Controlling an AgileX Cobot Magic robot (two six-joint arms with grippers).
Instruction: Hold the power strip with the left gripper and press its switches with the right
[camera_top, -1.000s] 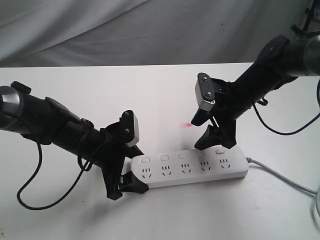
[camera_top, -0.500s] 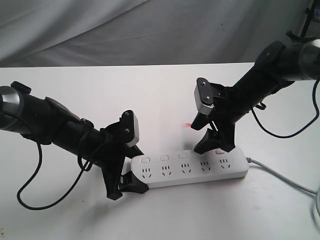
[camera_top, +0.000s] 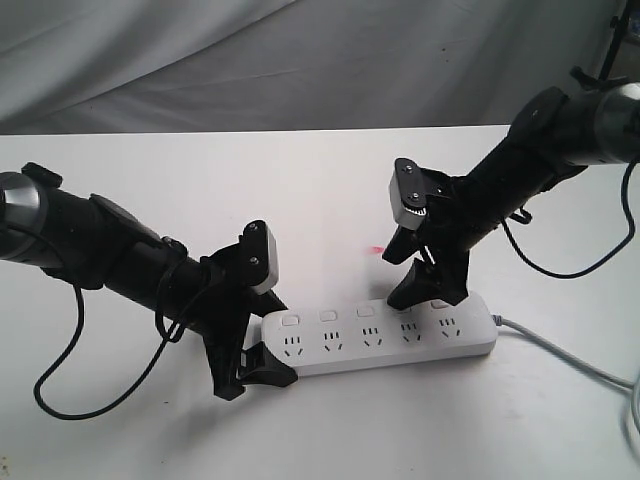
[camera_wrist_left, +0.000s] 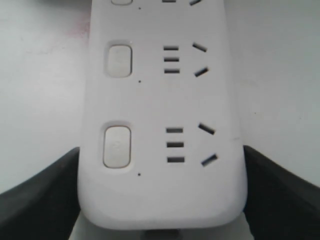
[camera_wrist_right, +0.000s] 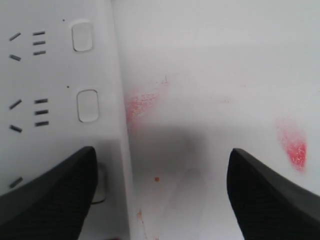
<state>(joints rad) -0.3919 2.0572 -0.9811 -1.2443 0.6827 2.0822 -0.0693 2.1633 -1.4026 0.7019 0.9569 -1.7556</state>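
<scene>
Nearest us the left gripper (camera_top: 270, 340) pinches the end of the power strip (camera_top: 380, 340), flat on the table (camera_top: 150, 420); beyond, the right gripper (camera_top: 395, 280), jaws spread, has slid leftward and lower over the switches (camera_top: 328, 316); we judge a press near.

A long white power strip (camera_top: 380, 338) lies flat on the white tabletop (camera_top: 200, 190), its five three-pin sockets facing up. A grey cord (camera_top: 560, 352) leaves its right end. Five white rounded-square switches (camera_top: 365, 311) run along its far edge. The black left tool (camera_top: 268, 338) clamps the left end, one finger on each long side. The black right tool (camera_top: 405, 275) hangs spread wide, one finger over a switch near the right end.
</scene>
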